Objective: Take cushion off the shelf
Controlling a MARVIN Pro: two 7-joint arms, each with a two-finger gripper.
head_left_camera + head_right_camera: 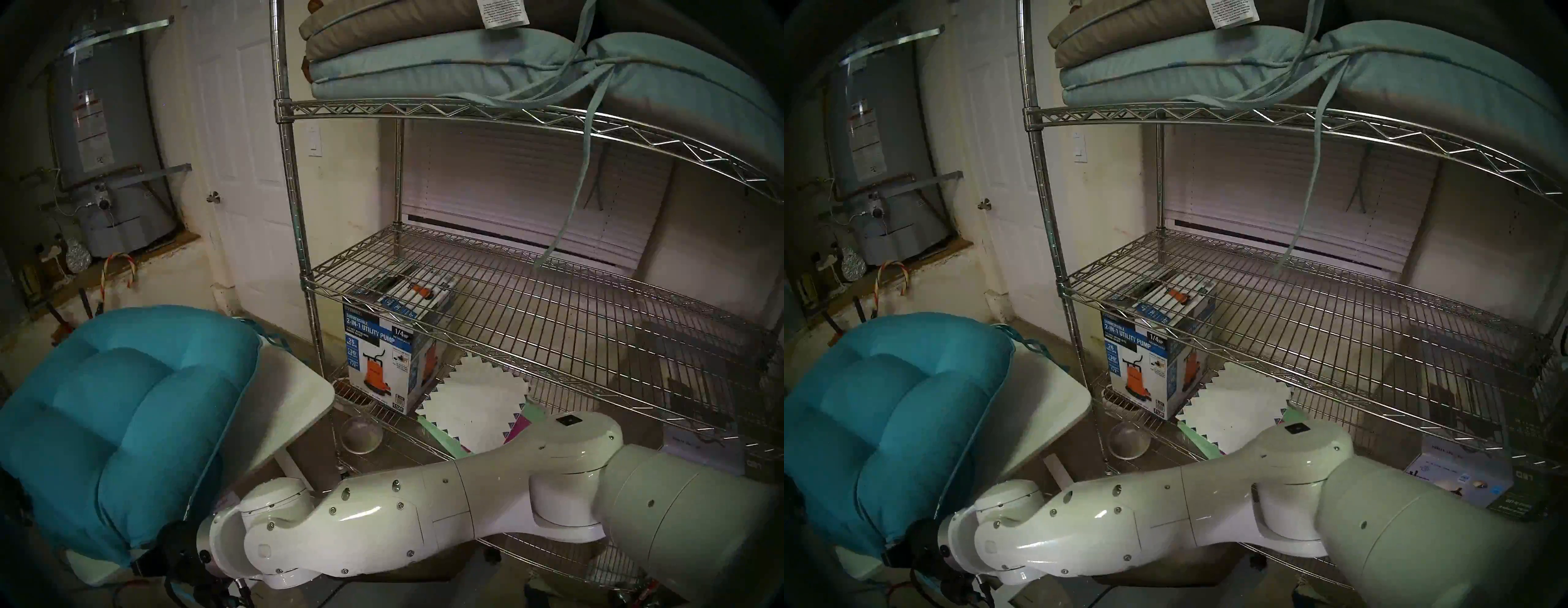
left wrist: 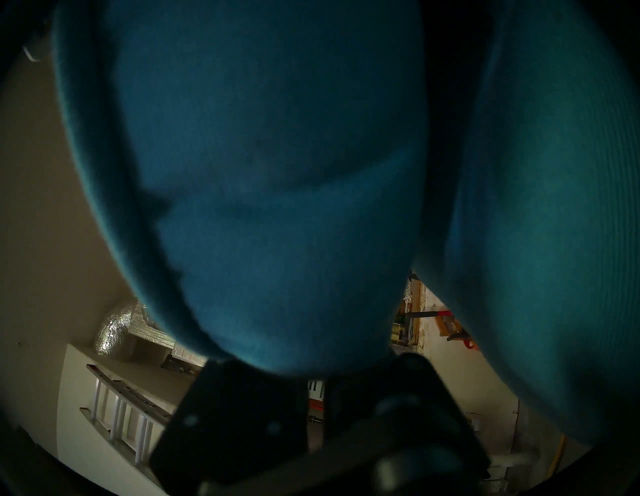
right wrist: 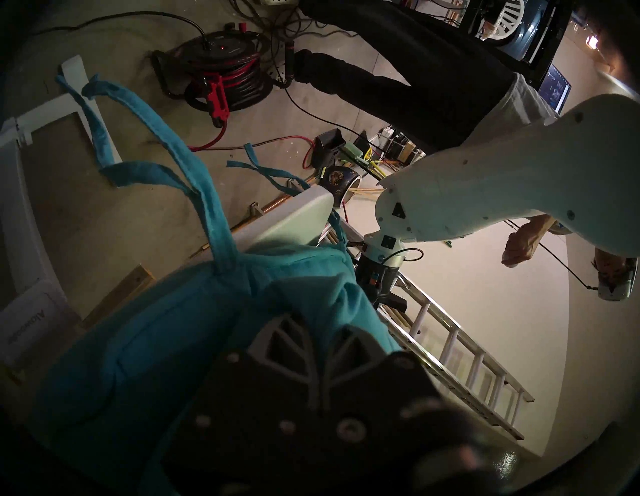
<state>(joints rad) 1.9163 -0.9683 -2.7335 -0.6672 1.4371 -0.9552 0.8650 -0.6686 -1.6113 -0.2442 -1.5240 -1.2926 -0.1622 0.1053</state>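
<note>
Teal cushion (image 1: 119,424) is off the shelf (image 1: 509,305); both pincers, left pincer (image 2: 317,367) and right pincer (image 3: 322,343), clamped on it over the counter (image 1: 292,390); just needs setting down.

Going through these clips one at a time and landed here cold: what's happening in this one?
The robot holds a teal tufted cushion with both arms, clear of the chrome wire shelf. The right tool is shut on one edge, the left tool on another. The cushion hangs partly over a small white table. Two flatter cushions remain stacked on the shelf's upper tier.
</note>
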